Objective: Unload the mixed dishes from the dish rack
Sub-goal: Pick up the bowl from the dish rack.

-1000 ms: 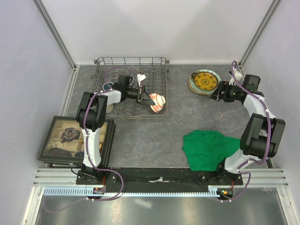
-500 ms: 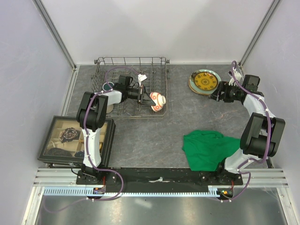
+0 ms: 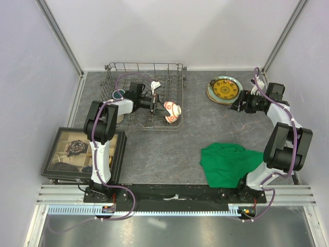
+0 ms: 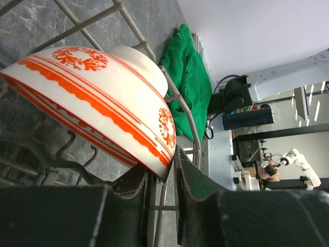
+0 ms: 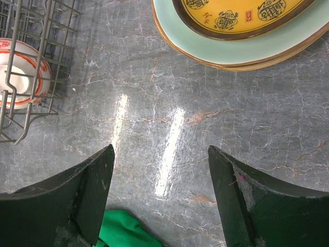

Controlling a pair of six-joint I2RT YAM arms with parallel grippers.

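Grey marbled counter (image 3: pixel 154 149) runs between pale booth walls, and both arms reach out over it. The left end effector (image 4: pixel 162 175) has its fingers (image 4: pixel 128 203) drawn almost together on the rim of the small red-and-white bowl (image 4: pixel 97 98), so the lip of the bowl is nipped in the narrow gap between them; the bowl stands tilted on edge just beyond those fingertips, its foot turned away from them and its side against the wires of the dish rack (image 4: pixel 92 20). Seen from above, it sits inside the rack at the end nearer the right arm. Past the bowl and outside the rack wires, the green cloth (image 4: pixel 187 72) lies crumpled on the counter; well behind this end effector, beside the left arm's base, sits a black-framed tray (image 3: pixel 51 154) with dark items in its compartments.

The right end effector (image 5: pixel 160 152) hangs over bare counter with its fingers spread wide and nothing between them; just ahead of it lies a stack of plates, with the yellow-patterned plate (image 5: pixel 236 13) on top, the pale mint-green plate (image 5: pixel 247 49) under it, and the rim of the cream plate (image 5: pixel 205 60) showing lowest. The stack lies flat on the counter, apart from the fingertips and well clear of the rack; off to this end effector's left, the rack's corner holds the bowl.
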